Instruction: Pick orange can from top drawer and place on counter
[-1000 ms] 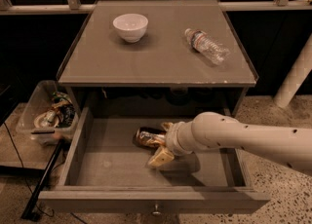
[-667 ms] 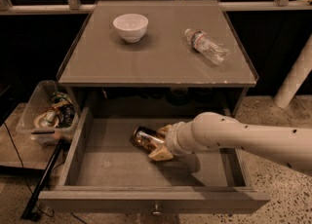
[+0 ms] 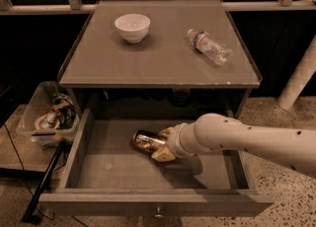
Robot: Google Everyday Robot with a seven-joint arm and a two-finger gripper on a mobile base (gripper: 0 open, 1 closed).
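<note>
Open room: The wide, shallow grey top drawer (image 3: pixel 79 154) is standing pulled out, open floor stretching toward 9 and 6 o'clock of the load. Low walls are closing it in on every side, and a small metal knob (image 3: pixel 158 214) is showing on the front panel.
Load: The small, shiny metal orange can (image 3: pixel 144 141) is lying on its side mid-drawer. Its long axis is running roughly 9 to 3 o'clock, round end facing 9 o'clock; contact with the floor cannot be told.
Grip: The tan two-finger gripper (image 3: pixel 165 144) is reaching in from 3 o'clock on a thick white arm (image 3: pixel 247 139), fingers clamping the can's right end.
Above: The flat grey matte counter (image 3: pixel 163 68) is overhanging the drawer's back at 12 o'clock. It is carrying a white round bowl (image 3: pixel 132 27) at 11 o'clock and a clear plastic water bottle (image 3: pixel 210 47), lying down, at 1 o'clock.
Surroundings: A clear plastic bin (image 3: pixel 34 117) of clutter is sitting beyond the left wall at 9 o'clock.
</note>
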